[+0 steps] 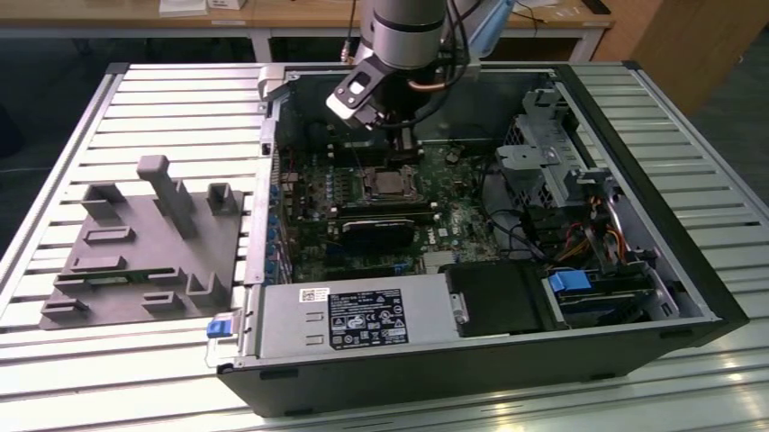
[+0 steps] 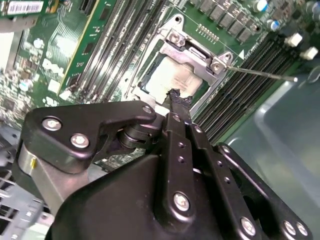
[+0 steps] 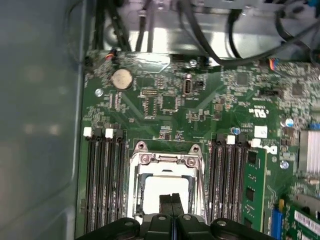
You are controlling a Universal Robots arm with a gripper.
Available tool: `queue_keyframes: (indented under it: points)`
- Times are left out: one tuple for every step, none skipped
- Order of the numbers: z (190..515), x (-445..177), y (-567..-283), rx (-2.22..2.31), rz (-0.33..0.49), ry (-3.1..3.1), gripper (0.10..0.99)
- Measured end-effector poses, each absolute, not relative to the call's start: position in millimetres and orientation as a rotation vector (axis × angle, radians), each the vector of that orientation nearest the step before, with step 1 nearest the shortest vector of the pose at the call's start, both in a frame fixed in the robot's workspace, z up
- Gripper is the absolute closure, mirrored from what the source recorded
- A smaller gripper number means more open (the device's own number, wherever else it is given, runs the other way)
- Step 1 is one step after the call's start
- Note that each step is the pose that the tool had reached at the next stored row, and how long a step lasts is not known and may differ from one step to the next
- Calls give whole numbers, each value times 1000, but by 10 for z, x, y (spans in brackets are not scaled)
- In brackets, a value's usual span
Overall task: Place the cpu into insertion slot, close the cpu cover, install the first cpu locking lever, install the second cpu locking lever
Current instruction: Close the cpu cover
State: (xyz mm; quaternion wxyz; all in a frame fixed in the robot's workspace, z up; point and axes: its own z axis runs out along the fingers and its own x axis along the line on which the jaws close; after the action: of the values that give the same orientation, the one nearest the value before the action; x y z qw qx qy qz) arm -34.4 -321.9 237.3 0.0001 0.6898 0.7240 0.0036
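slatted metal table (image 1: 108,378) | wooden desk (image 1: 301,13) behind | dark floor (image 1: 733,108) | glare on front slats

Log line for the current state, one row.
gripper: shut, over cpu cover | cpu: in insertion slot | cpu cover: down over cpu

A slatted, silvery metal tabletop (image 1: 121,360) carried everything. A black computer tower case (image 1: 481,369) lay on it on its side, open upward. A grey plastic fixture block (image 1: 132,261) with upright posts sat just beside the case, toward the exterior view's left.

cpu (image 3: 165,190) — pale silvery, flat in insertion slot (image 3: 137,186) | cpu cover (image 3: 167,160) — down over it
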Motion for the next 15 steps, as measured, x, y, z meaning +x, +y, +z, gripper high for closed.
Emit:
queue_keyframes:
  points:
    - [2373, -344, -3220, 2145, 11, 2295, 984]
    - [2373, -343, -3219, 2124, 11, 2314, 984]
    - [2373, -343, -3219, 2103, 11, 2333, 984]
    - [2373, -343, -3219, 2082, 11, 2352, 984]
    - [2373, -343, -3219, 2059, 11, 2373, 984]
    - [2373, -343, -3219, 2039, 11, 2390, 984]
    - [2373, -344, -3220, 2020, 11, 2406, 984]
    - [2373, -343, -3220, 2000, 11, 2423, 984]
    - [2373, -343, -3219, 1980, 11, 2439, 984]
    - [2373, -343, -3219, 1960, 11, 2456, 984]
    - [2373, -344, -3219, 1938, 11, 2474, 984]
    - [2373, -344, -3220, 1915, 11, 2492, 984]
    - [2372, -343, -3220, 1892, 11, 2509, 984]
    - [2372, -343, -3220, 1870, 11, 2526, 984]
    - [2372, -344, -3220, 1847, 11, 2542, 984]
